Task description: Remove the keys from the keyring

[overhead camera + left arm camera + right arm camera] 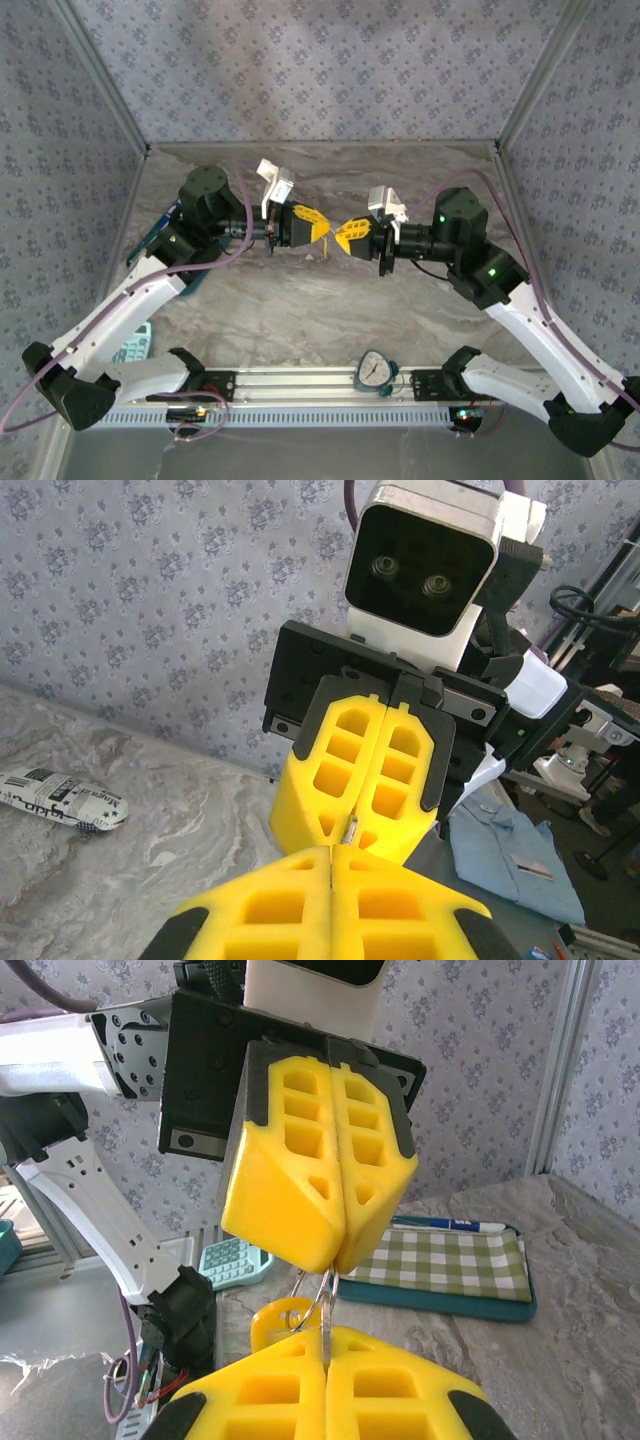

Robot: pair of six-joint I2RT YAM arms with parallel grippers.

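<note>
Legend: my two grippers meet tip to tip above the table (300,305). My left gripper (335,1260) is clenched on the thin wire of the keyring (322,1295). My right gripper (325,1360) is clenched on the same wire from the opposite side, though I cannot tell whether a key stem also lies in that seam. The keys (278,1322), marked by a yellow-orange head, hang from the ring in the gap between the fingertips, just beside the wire. I judge them light, rigid and slippery, and the ring springy. The flat head looks the better place to hold, since the thin stem or wire may twist or slide in a grip.
</note>
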